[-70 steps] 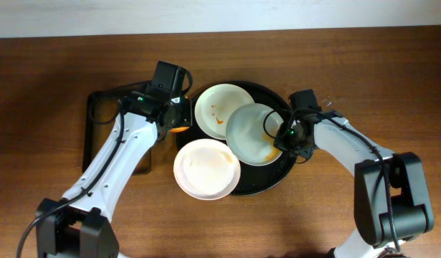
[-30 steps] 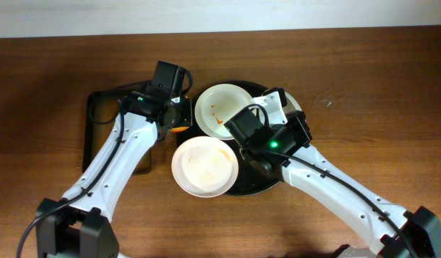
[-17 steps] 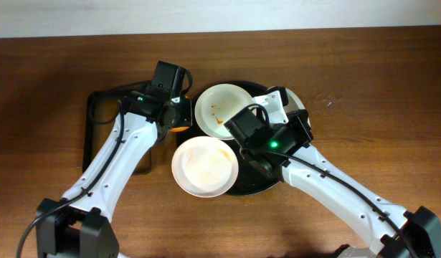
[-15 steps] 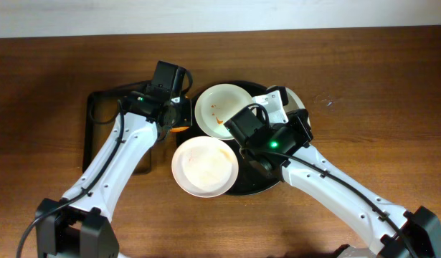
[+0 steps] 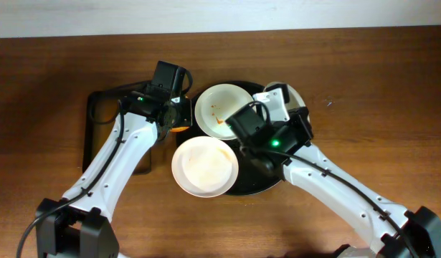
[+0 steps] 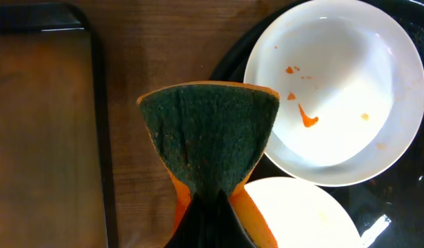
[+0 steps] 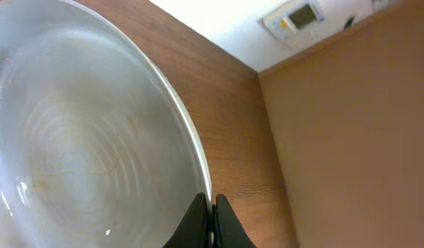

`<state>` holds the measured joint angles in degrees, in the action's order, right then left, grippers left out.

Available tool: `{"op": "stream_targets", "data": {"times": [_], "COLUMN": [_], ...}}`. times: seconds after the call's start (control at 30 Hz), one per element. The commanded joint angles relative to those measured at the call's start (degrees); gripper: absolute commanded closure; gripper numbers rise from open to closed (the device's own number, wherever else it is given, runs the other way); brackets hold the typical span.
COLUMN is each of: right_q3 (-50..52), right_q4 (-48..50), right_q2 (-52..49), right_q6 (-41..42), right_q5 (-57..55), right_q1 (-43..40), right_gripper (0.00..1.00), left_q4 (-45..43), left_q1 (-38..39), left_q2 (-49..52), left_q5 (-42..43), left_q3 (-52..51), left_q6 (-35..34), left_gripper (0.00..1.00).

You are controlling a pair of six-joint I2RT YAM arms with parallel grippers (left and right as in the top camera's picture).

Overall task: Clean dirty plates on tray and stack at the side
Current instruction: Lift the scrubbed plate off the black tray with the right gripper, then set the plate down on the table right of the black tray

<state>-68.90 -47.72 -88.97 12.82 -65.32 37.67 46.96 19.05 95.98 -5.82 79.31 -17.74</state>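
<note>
Far left on the wooden counter sits a rectangular black tray with a brownish inside. Just right of it the left claw is pinched tight on an orange sponge, whose dark green scrub face fans out above the fingertips. The sponge hangs over the strip of counter between the rectangular tray and the round black tray, right by the round tray's left rim; can't tell if it touches anything. On the round tray's back left lies the upper plate, flat, white, with small orange-red smears and dots near its centre. In front of it the front plate lies flat, with a faint orange film inside and its left part overhanging the tray rim above the counter. Its back edge is close to the upper plate. Right of these, over the tray's right half, the right claw is clamped narrow on the rim of the third plate, which is tipped in the wrist view. From above the arm hides most of this plate.
</note>
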Motion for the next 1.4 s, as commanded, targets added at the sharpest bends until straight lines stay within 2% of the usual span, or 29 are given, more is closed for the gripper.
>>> {"op": "stream_targets", "data": {"times": [0.0,0.1,0.13,0.33,0.4,0.53,0.8,0.83,0.87,0.9,0.93,0.97,1.03,1.17,1.3,1.33,1.37], "right_q3": [-2.3,-6.3,-7.3,-7.1,-7.1,-7.1,-7.1,-7.1,-7.2,-7.2,-7.2,-7.4,-8.8,-10.8,-10.5,-9.8,-9.4], "right_q4": [-0.7,-3.7,-4.9,-7.8,-7.3,-5.1,-1.6,-1.8,-1.9,-2.0,-2.0,-2.7,-4.9,-15.5,-24.2,-24.9,-24.9], "right_q2": [1.8,4.2,4.5,2.4,0.4,-5.4,-10.0,-10.0,-10.0,-10.0,-9.9,-9.3,-7.4,0.2,0.7,0.7,0.7], "right_q6": [5.5,8.5,8.7,10.7,10.6,10.6,10.0,10.0,9.9,8.7,6.6,6.5,5.1,-4.0,-6.5,-6.4,-6.1], "right_q5": [7.7,19.9,27.6,47.9,52.3,55.3,56.2,56.9,58.4,61.0,63.5,64.9,68.5,85.9,89.5,91.1,92.2], "right_q1": [-9.4,-21.0,-28.4,-52.7,-58.4,-63.4,-64.0,-64.0,-64.0,-64.0,-64.0,-64.0,-63.9,-59.6,-50.7,-43.7,-40.2], "right_gripper": [0.96,0.96,0.96,0.96,0.96,0.96,0.95,0.86,0.69,0.67,0.61,0.38,0.32,0.29,0.28,0.28,0.28], "left_q4": [-0.2,-0.2,-0.2,-0.2,-0.2,-0.2,-0.2,-0.2,-0.2,-0.2,-0.2,-0.1,-0.2,0.2,2.8,4.5,5.4], "left_q1": [-0.1,-0.1,-0.1,-0.1,-0.1,-0.1,-0.1,-0.1,-0.1,-0.1,-0.1,-0.1,-0.1,-0.1,-1.7,-3.5,-4.7], "left_q2": [-2.1,-2.1,-2.1,-2.1,-2.1,-2.1,-2.1,-2.1,-2.1,-2.1,-2.1,-2.1,-2.1,-2.1,-2.1,-2.1,-2.1], "left_q5": [0.5,0.4,0.4,0.4,0.4,0.4,0.4,0.4,0.4,0.4,0.4,0.5,0.4,-0.5,-4.5,-4.5,-4.5], "left_q3": [0.6,0.6,0.6,0.6,0.6,0.6,0.6,0.6,0.6,0.6,0.6,0.6,0.6,0.6,0.6,0.6,0.6], "left_q6": [0.4,0.4,0.4,0.4,0.4,0.4,0.4,0.4,0.4,0.4,0.4,0.4,0.4,0.5,0.4,0.0,-0.9], "left_gripper": [1.00,1.00,1.00,1.00,1.00,1.00,1.00,1.00,1.00,1.00,1.00,1.00,1.00,1.00,1.00,1.00,1.00]}}
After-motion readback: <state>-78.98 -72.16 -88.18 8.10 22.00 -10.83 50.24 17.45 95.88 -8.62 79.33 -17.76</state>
